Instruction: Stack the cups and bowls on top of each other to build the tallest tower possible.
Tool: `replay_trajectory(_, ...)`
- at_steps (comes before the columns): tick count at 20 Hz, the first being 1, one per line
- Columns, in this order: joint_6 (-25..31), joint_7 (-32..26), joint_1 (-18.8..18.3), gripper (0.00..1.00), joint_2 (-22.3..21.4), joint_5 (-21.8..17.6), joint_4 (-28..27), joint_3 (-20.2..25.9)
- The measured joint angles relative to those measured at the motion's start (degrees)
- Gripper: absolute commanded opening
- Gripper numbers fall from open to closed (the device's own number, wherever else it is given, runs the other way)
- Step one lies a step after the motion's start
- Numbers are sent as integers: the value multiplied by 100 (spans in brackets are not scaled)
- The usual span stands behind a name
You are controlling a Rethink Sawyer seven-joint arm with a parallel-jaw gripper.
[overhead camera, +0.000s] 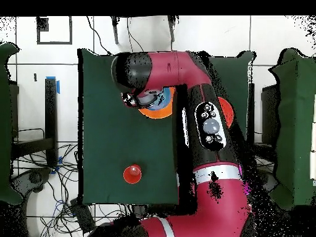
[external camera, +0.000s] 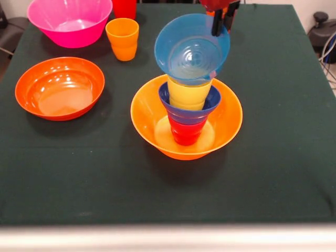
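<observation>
My claw pinches the far rim of the light blue bowl, which hangs tilted above the tower at frame centre: yellow cup, dark blue bowl, red cup, big yellow-orange bowl. On the table, upper left, stand the pink bowl and an orange cup; the orange-red bowl lies at left.

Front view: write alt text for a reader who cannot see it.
On a dark green table, a tower rises from a big yellow-orange bowl: red cup, small dark blue bowl, yellow cup; above it hangs a tilted light blue bowl that the gripper holds by its far rim. An orange-red bowl, pink bowl and orange cup stand apart.
</observation>
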Motion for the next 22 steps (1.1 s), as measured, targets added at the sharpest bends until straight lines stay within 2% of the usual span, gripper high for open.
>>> replay_trajectory(9, 0, 0, 82, 0, -177, -419, -181, -303)
replay_trajectory(22, 1, 0, 163, 0, -91, -581, -788, -322)
